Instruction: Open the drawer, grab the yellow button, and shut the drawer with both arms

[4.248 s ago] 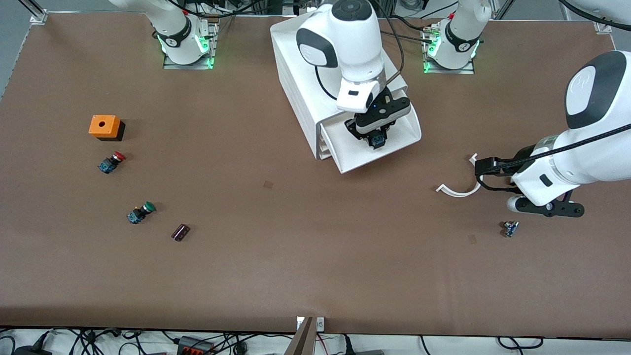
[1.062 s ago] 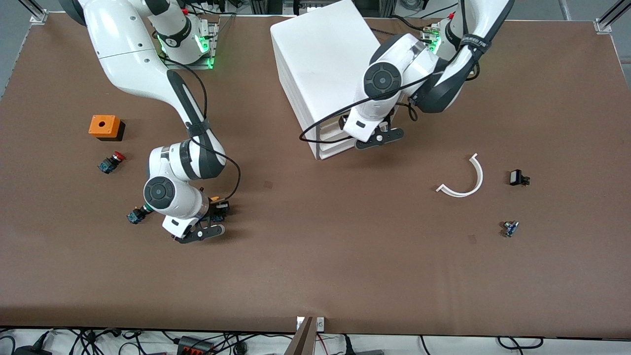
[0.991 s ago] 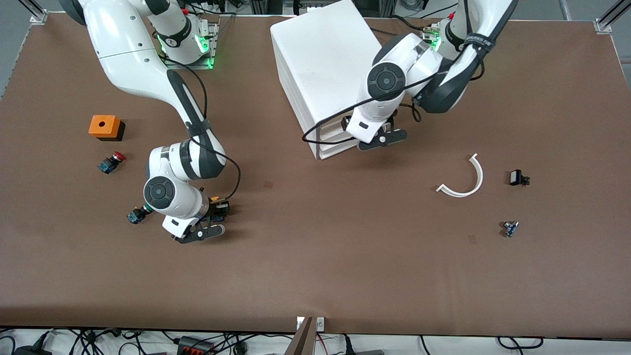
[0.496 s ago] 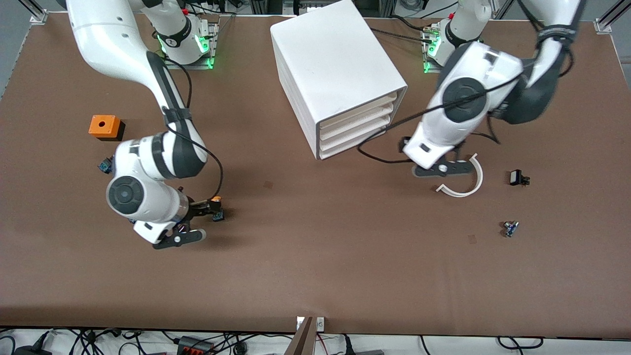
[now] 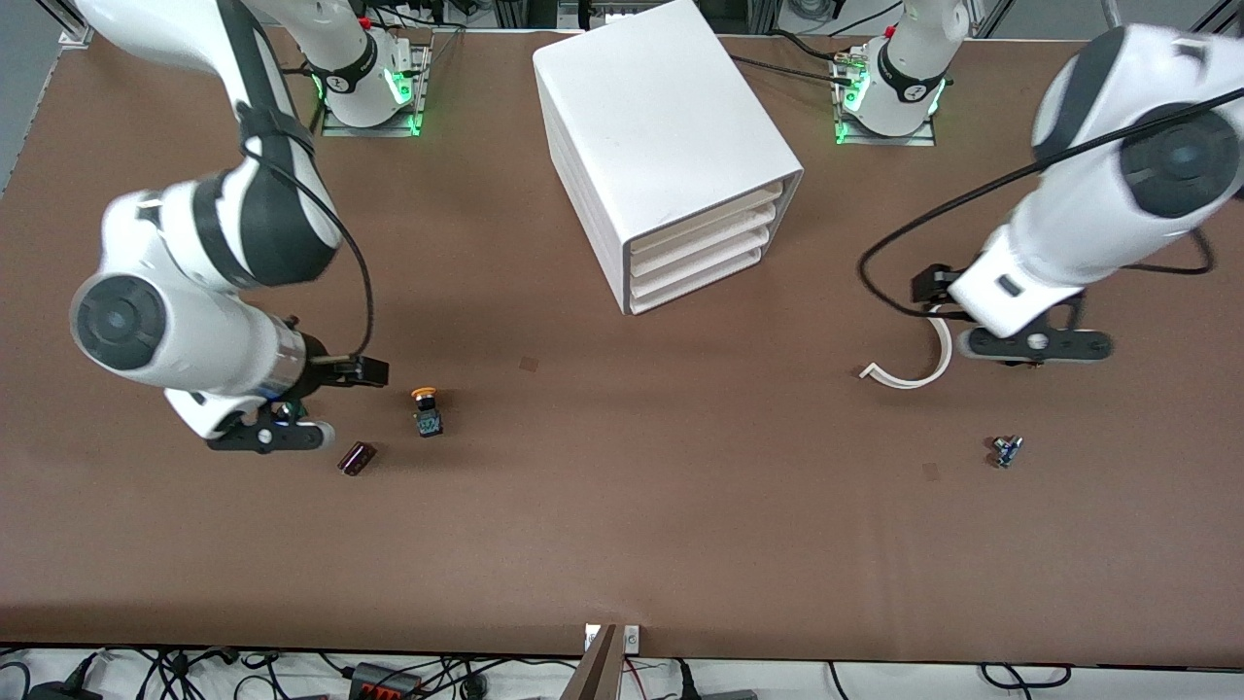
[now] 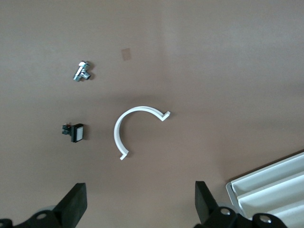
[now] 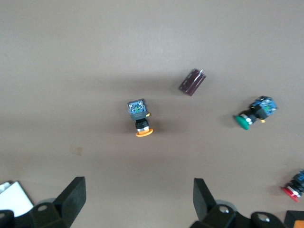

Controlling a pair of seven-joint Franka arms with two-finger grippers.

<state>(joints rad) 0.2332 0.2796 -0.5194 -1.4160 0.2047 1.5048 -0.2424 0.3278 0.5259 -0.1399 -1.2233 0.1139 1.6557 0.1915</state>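
Observation:
The drawer [image 5: 705, 216], topmost in the white cabinet [image 5: 661, 126], is shut flush with the three below it. The button [image 5: 425, 413] with its orange-yellow cap lies on the table, nearer to the front camera than the cabinet and toward the right arm's end. It also shows in the right wrist view [image 7: 140, 121]. My right gripper [image 5: 372, 370] is open and empty, raised beside the button and apart from it; it also shows in the right wrist view [image 7: 137, 192]. My left gripper [image 5: 928, 286] is open and empty over the white curved strip [image 5: 918, 365]; it also shows in the left wrist view [image 6: 140, 197].
A dark cylinder [image 5: 356, 458] lies close to the button. The right wrist view shows the green-capped button [image 7: 251, 114] and the red-capped button [image 7: 294, 183]. The left wrist view shows a small black part [image 6: 75, 133], a metal fitting [image 6: 82, 71] and the cabinet's corner [image 6: 270, 183].
The drawer, open earlier, is now shut. My right gripper has let go of the button on the table and drawn away. My left arm has swung from the cabinet toward its own end.

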